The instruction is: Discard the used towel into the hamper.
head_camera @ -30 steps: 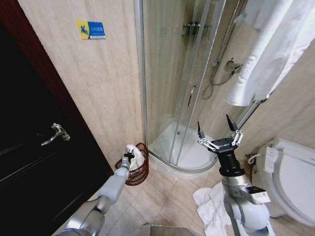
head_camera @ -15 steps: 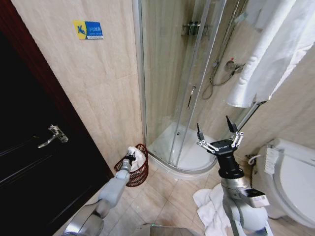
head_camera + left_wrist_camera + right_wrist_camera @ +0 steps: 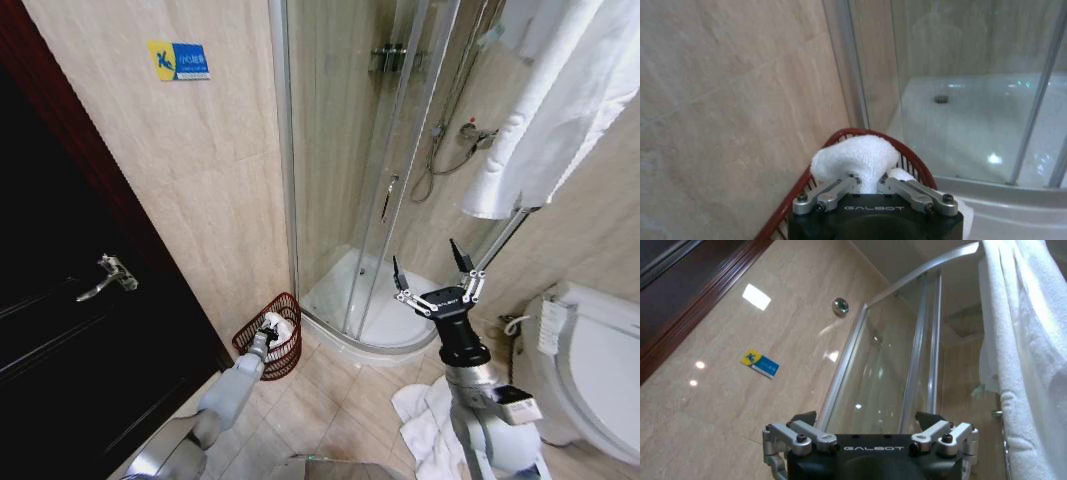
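Observation:
The hamper [image 3: 285, 350], a dark red wire basket, stands on the floor against the tiled wall beside the shower. My left gripper [image 3: 265, 340] reaches down into its mouth, shut on the white used towel [image 3: 279, 326], which bulges just above the rim. In the left wrist view the towel [image 3: 855, 157] is pinched between the fingers [image 3: 823, 195] of the left gripper [image 3: 870, 181], with the hamper's red rim [image 3: 917, 162] curving around it. My right gripper [image 3: 432, 277] is held up in front of the shower, open and holding nothing, and shows the same in its own view [image 3: 867, 417].
A glass shower enclosure [image 3: 380, 200] stands right of the hamper. A dark door [image 3: 70, 330] with a lever handle is on the left. A toilet [image 3: 590, 350] is on the right, with white towels [image 3: 425, 415] heaped on the floor before it. A large towel [image 3: 540, 110] hangs above.
My left gripper has lowered the towel from above the hamper down into its mouth. The right gripper has drifted slightly down and left.

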Robot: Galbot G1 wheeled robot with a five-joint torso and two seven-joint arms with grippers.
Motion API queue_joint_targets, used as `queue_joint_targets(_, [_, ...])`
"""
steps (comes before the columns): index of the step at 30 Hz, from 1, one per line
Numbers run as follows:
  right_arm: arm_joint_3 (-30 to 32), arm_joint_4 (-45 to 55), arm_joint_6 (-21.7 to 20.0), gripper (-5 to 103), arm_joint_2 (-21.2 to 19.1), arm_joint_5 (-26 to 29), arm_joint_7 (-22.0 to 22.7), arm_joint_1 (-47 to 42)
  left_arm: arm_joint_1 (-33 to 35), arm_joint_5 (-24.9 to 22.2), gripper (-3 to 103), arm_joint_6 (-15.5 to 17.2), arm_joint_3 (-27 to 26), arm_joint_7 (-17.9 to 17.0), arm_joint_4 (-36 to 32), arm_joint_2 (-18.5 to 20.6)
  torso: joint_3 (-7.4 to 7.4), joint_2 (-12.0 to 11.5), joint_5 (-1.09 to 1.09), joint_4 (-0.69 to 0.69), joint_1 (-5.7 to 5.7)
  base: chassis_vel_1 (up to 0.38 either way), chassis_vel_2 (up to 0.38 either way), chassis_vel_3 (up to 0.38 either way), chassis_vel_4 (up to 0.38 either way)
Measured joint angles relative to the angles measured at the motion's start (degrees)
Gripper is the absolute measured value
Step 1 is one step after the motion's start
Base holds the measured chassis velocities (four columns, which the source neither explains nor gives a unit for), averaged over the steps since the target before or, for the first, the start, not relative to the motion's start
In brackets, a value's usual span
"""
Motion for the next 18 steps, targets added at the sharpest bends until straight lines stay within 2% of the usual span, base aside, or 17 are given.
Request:
queue_joint_targets(5, [-0.11, -0.64, 3.79, 100, -0.25, 1.38, -0.98, 0.68, 0.51, -3.36, 6, 1.79, 1.64, 0.97, -0.37, -0.03, 0.01, -0.01, 0.0, 0.0, 0.04, -0.055, 0.052, 0.05, -0.055])
queue_joint_targets(13, [0.03, -1.44, 6.66, 100, -0.29, 2.04, -1.97, 0.77, 0.79, -4.06, 6, 2.98, 2.55, 4.65, 2.28, -1.35, 0.0, -0.01, 0.01, 0.0, 0.0, -0.008, 0.008, 0.006, -0.005])
queue_joint_targets(18, [-0.02, -2.04, 8.21, 100, 0.17, 2.72, -2.31, 0.79, -0.34, -4.12, 6, 2.72, 2.87, 5.49, 4.43, -2.45, 0.0, -0.01, 0.01, 0.0, -0.01, 0.0, 0.0, 0.0, 0.0])
